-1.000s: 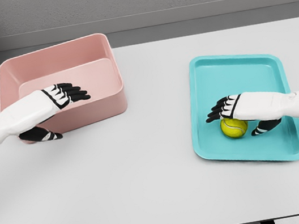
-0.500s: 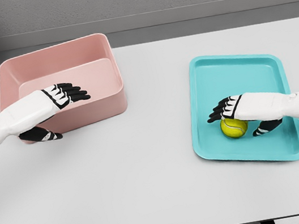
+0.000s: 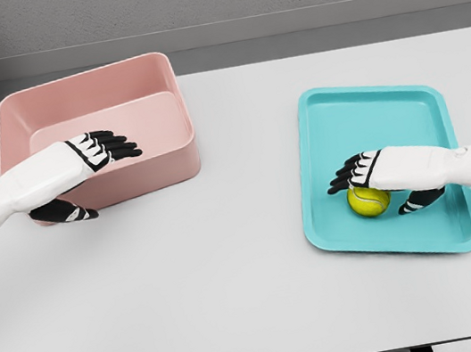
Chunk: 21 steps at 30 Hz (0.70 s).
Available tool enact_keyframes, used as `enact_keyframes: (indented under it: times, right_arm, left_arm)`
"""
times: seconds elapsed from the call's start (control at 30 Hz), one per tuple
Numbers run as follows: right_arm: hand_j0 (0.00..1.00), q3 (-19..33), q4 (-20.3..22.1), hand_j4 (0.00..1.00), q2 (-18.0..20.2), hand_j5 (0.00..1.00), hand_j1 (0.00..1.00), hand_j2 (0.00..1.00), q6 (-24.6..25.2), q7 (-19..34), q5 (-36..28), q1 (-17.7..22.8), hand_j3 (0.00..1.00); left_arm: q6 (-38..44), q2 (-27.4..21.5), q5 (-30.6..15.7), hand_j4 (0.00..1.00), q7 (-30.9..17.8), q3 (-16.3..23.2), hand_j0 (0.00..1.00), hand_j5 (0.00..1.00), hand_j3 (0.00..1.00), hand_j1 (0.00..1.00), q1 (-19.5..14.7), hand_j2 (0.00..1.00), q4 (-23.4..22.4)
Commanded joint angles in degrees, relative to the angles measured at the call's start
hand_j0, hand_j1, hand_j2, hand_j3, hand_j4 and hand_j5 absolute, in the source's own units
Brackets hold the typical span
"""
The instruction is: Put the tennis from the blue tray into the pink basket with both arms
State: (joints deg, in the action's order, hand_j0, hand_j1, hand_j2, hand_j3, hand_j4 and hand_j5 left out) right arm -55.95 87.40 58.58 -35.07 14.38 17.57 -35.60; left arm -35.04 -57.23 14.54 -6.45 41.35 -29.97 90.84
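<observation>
The yellow-green tennis ball (image 3: 369,201) lies in the blue tray (image 3: 387,110), near its front left part. My right hand (image 3: 370,180) is stretched flat over the top of the ball, fingers pointing left and thumb down to the ball's right; it is open, not closed around the ball. The pink basket (image 3: 84,84) stands at the back left with nothing visible inside. My left hand (image 3: 106,161) hovers over the basket's front wall, fingers extended toward the right, open and holding nothing.
Both containers sit on a light grey table (image 3: 227,232). Between the basket and the tray runs a wide bare strip of tabletop. A grey wall closes off the far side.
</observation>
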Motion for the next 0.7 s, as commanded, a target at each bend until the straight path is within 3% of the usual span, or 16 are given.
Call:
enact_keyframes:
  times: [0.0, 0.47, 0.67]
  right_arm:
    - [0.94, 0.05, 0.05, 0.94, 0.05, 0.94, 0.94, 0.94, 0.07, 0.12, -0.08, 0.00, 0.94]
    - [0.72, 0.13, -0.03, 0.72, -0.48, 0.72, 0.72, 0.72, 0.07, 0.21, 0.71, 0.09, 0.72]
    - [0.70, 0.13, 0.05, 0.70, -0.92, 0.70, 0.70, 0.70, 0.07, 0.21, 0.80, 0.09, 0.70]
  left_arm:
    - [0.04, -0.07, -0.39, 1.00, 0.03, 0.04, 1.00, 1.00, 1.00, 1.00, 0.00, 1.00, -0.05]
    - [0.04, -0.07, -0.39, 1.00, 0.03, -0.04, 1.00, 1.00, 1.00, 1.00, 0.00, 1.00, -0.05]
    - [0.04, -0.07, -0.39, 1.00, 0.03, 0.04, 1.00, 1.00, 1.00, 1.00, 0.00, 1.00, -0.05]
